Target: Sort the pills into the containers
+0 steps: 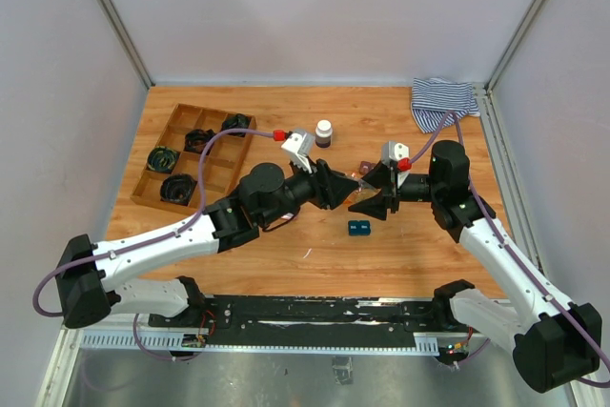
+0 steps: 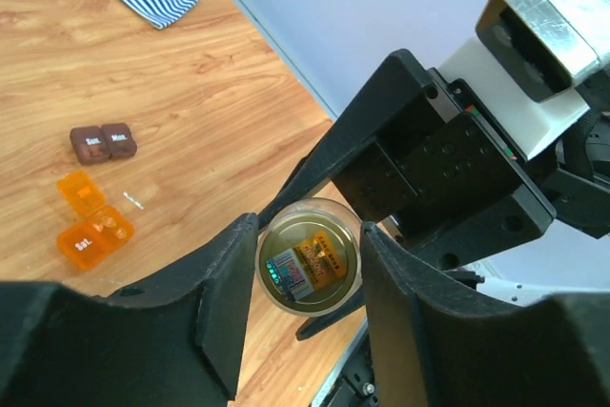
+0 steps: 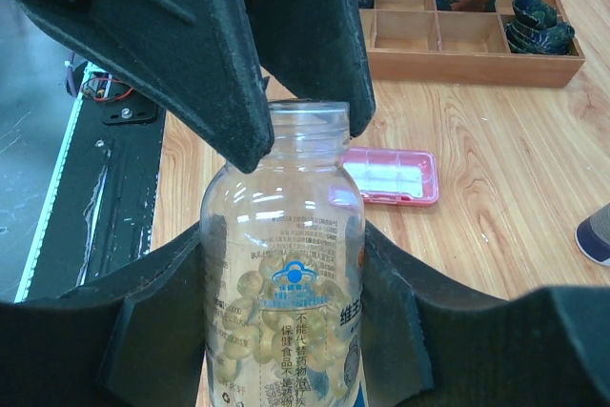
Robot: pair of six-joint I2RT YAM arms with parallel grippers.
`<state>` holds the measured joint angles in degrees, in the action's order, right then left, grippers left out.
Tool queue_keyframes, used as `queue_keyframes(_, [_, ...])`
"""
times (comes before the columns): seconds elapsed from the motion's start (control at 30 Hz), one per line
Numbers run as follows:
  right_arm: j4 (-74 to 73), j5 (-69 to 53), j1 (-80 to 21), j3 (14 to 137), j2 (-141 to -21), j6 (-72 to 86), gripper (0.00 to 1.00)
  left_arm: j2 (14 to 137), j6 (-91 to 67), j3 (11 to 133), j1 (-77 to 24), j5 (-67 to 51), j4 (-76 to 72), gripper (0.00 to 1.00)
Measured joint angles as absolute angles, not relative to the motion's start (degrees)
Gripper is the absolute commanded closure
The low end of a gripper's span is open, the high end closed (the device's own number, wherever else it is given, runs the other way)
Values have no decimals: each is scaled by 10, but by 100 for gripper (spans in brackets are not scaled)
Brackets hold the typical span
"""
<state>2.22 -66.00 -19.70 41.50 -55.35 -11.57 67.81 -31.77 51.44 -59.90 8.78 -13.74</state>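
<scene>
A clear bottle (image 3: 284,264) of yellow pills, with no cap on it, is held upright-on in my right gripper (image 3: 286,331), shut on its body. My left gripper (image 2: 310,274) faces the bottle's open mouth (image 2: 309,253), its fingers (image 3: 191,64) standing close on either side of the neck; whether they press on it does not show. Both meet above mid-table (image 1: 365,193). On the wood lie the containers: a pink case (image 3: 391,176), an orange one (image 2: 93,226) with its lid up, a brown one (image 2: 103,141) and a teal one (image 1: 359,228).
A wooden compartment tray (image 1: 191,154) with black coils sits at the back left. A small white-capped bottle (image 1: 324,132) stands behind the grippers. A striped cloth (image 1: 443,100) lies in the back right corner. White walls enclose the table.
</scene>
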Motion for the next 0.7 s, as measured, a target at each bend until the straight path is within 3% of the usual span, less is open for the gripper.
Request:
queue_keyframes(0.1, [21, -660, -197, 415, -554, -116, 100, 679, -316, 520, -601, 81, -133, 76])
queue_keyframes(0.23, [22, -660, -197, 415, -554, -118, 99, 679, -303, 524, -601, 71, -128, 85])
queue_keyframes(0.43, [21, -667, -197, 415, -553, -118, 99, 679, -219, 521, -587, -8, -146, 88])
queue_keyframes(0.6, [20, -671, -197, 415, -553, -120, 99, 679, -136, 505, -533, -160, -181, 88])
queue_keyframes(0.7, [21, -675, -197, 415, -553, -120, 99, 693, -96, 502, -496, -281, -207, 82])
